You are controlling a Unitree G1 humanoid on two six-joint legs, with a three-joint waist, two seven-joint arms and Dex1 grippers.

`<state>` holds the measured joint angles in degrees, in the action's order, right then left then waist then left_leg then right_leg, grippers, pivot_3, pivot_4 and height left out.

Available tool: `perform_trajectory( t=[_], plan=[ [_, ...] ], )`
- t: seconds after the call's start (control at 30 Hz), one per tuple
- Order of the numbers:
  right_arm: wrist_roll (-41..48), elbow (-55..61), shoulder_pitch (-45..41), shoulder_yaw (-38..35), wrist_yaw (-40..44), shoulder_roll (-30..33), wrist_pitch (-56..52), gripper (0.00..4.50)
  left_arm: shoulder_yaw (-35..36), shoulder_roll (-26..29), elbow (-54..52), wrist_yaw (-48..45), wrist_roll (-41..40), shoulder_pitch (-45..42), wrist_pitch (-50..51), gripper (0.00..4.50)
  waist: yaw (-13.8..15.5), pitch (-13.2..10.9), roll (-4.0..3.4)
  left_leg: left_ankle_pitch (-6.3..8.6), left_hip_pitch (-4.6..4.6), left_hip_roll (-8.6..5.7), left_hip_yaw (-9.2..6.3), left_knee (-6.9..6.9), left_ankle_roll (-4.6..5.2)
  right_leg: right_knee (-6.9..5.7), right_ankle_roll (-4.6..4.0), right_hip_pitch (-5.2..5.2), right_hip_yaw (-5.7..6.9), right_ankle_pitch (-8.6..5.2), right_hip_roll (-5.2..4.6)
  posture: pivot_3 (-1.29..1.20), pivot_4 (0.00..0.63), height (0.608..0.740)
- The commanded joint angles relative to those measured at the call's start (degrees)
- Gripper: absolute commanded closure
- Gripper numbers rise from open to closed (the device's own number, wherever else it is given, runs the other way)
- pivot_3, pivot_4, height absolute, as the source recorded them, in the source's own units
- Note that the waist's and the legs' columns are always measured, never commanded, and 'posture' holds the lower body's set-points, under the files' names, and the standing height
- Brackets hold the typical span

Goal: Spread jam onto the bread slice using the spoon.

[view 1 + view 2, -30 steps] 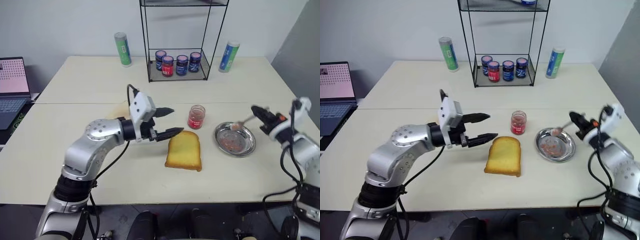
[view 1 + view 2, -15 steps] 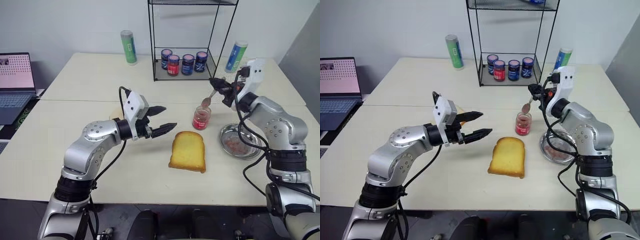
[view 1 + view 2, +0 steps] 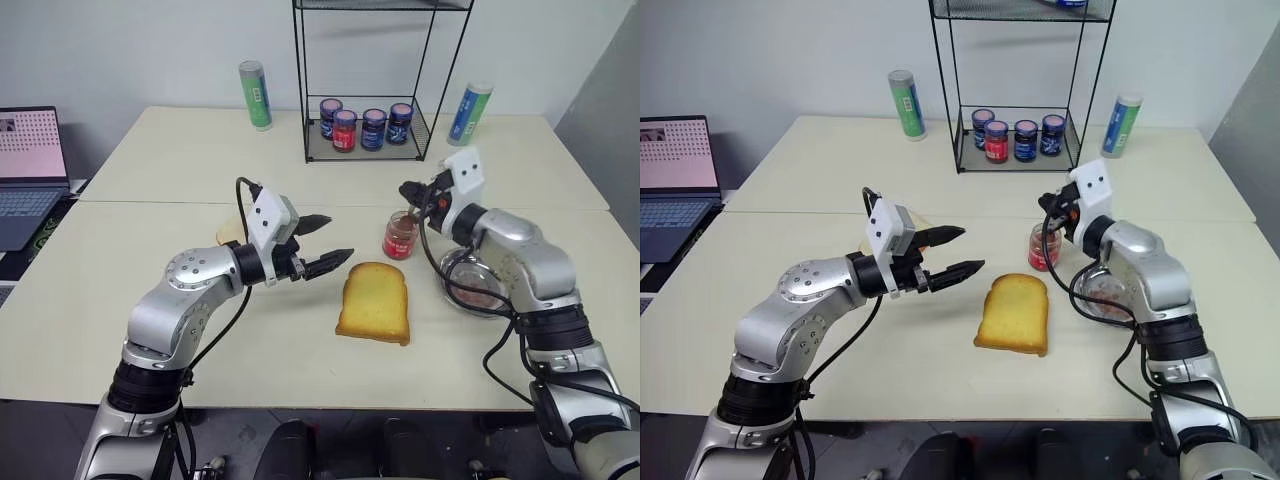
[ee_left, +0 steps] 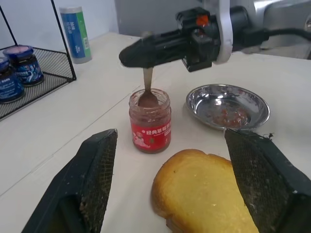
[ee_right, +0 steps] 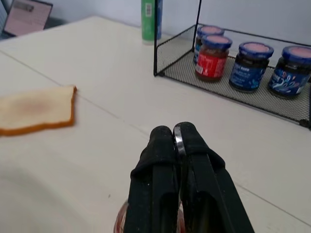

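The golden bread slice [image 3: 375,303] lies flat on the table in front of me. Just behind it stands the open jam jar [image 3: 399,236] with its red label. My right gripper [image 3: 406,191] hovers over the jar, shut on the spoon [image 4: 147,81]. The spoon hangs down with its bowl inside the jar mouth, at the jam [image 4: 148,103]. In the right wrist view the silver handle shows pinched between the closed fingers [image 5: 163,145]. My left gripper [image 3: 338,237] is open and holds nothing, level, to the left of the bread and pointing toward it and the jar.
A round steel dish [image 4: 228,104] with red smears sits right of the jar, under my right forearm. A paler slice [image 5: 34,109] lies behind my left arm. At the back stand a wire rack [image 3: 365,125] holding jars, a green can [image 3: 254,95] and a blue can [image 3: 463,113]. A laptop [image 3: 25,160] is far left.
My right gripper has carried the spoon leftward from above the steel dish to the jam jar and lowered its bowl into the jar. The left gripper has stayed put, open.
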<state>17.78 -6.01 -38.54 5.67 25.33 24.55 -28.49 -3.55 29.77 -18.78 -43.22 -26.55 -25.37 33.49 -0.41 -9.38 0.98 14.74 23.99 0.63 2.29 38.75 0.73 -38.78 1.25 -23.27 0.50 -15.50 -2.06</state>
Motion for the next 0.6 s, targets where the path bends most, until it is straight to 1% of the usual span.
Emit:
perform_trajectory(
  t=[0.03, 0.23, 0.4, 0.5, 0.6],
  plan=[
    [-4.22, -1.25, -0.15, 0.76, -0.26, -1.35, 5.31, 4.47, -0.01, -0.2, -2.6, 0.47, -0.1, -0.55, -0.26, 0.84, -0.01, 0.0, 0.0, 0.0, 0.0, 0.0, 0.0, 0.0, 0.0, 0.0, 0.0, 0.0, 0.01, 0.0, 0.0, 0.0, 0.15, 0.74],
    [-6.65, -2.5, 0.78, 1.62, -0.09, -3.87, 5.27, 4.47, 0.26, 0.48, -2.58, 0.2, -0.18, -0.62, -0.27, 0.84, -0.01, 0.0, 0.0, 0.0, -0.01, 0.01, -0.01, 0.0, -0.01, -0.01, 0.0, 0.0, 0.01, 0.0, 0.0, 0.0, 0.15, 0.74],
    [-1.86, -0.11, 0.48, -3.47, -2.38, -7.89, -2.55, 4.47, 0.03, 0.55, -2.53, 0.55, 0.42, -0.44, -0.52, 0.84, -0.06, 0.0, 0.0, 0.0, -0.06, 0.03, -0.01, 0.0, -0.01, -0.07, 0.0, 0.01, 0.0, 0.0, 0.01, 0.0, 0.15, 0.74],
    [3.45, -0.46, -1.43, -10.37, -6.59, -11.08, -9.2, 4.47, -0.01, 0.41, -2.66, 0.66, 0.46, -0.28, -0.51, 0.84, -0.03, 0.0, 0.0, -0.01, -0.06, 0.02, -0.01, 0.0, -0.02, -0.07, -0.01, 0.01, 0.01, 0.0, 0.0, 0.0, 0.15, 0.74],
    [6.43, -0.88, -2.74, -14.79, -9.24, -12.91, -13.29, 4.47, 0.0, 0.38, -2.43, 0.67, 0.57, -0.41, -0.69, 0.84, -0.03, 0.0, 0.0, -0.01, -0.05, 0.03, -0.01, 0.0, -0.02, -0.07, -0.01, 0.03, 0.01, 0.01, -0.02, 0.0, 0.15, 0.74]
  ],
)
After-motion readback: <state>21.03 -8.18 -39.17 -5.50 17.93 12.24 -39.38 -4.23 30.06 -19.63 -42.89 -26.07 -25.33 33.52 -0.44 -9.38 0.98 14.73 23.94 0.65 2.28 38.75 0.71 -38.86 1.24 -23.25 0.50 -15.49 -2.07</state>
